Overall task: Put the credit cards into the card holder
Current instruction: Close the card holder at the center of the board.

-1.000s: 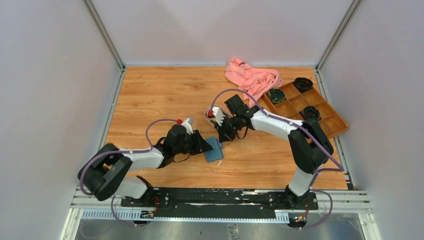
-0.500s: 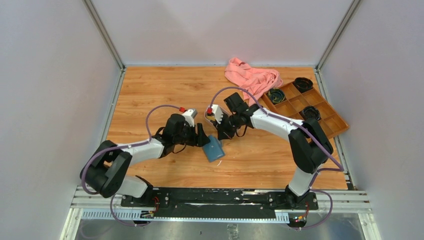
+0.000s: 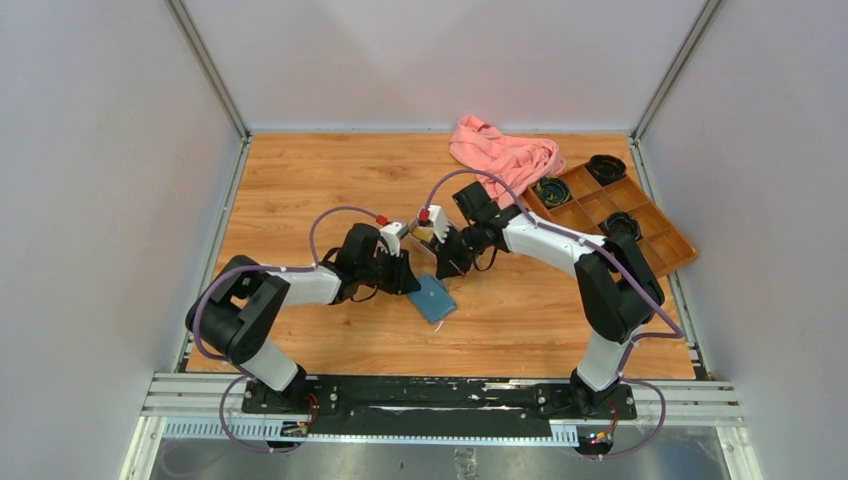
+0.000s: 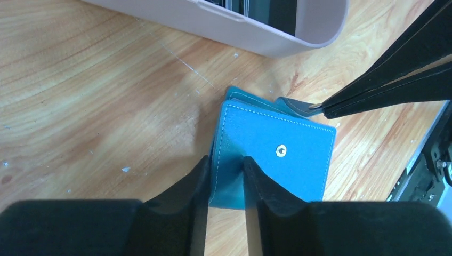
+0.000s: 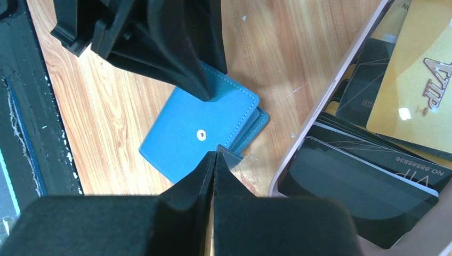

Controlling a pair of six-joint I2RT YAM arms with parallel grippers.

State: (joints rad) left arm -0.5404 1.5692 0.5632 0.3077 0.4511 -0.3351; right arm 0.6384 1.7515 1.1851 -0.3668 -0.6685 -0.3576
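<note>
The teal-blue card holder (image 3: 433, 297) lies on the wooden table, snap stud up. My left gripper (image 3: 410, 279) is closing on its left edge; in the left wrist view its fingers (image 4: 200, 178) pinch the cover of the card holder (image 4: 282, 154). My right gripper (image 3: 447, 270) is shut on the card holder's (image 5: 197, 133) strap, which sticks out at its edge. Several credit cards, black (image 5: 362, 197) and gold (image 5: 416, 90), lie in a pale oval tray (image 5: 298, 154), also seen in the left wrist view (image 4: 240, 32).
A pink cloth (image 3: 505, 155) lies at the back. A brown compartmented wooden box (image 3: 610, 215) with black round items stands at the right. Both grippers are close together over the card holder, with the tray just behind them.
My left arm has swung right and forward, keeping hold of the card holder, which has turned slightly. My right gripper has barely moved, still over the card holder's far edge.
</note>
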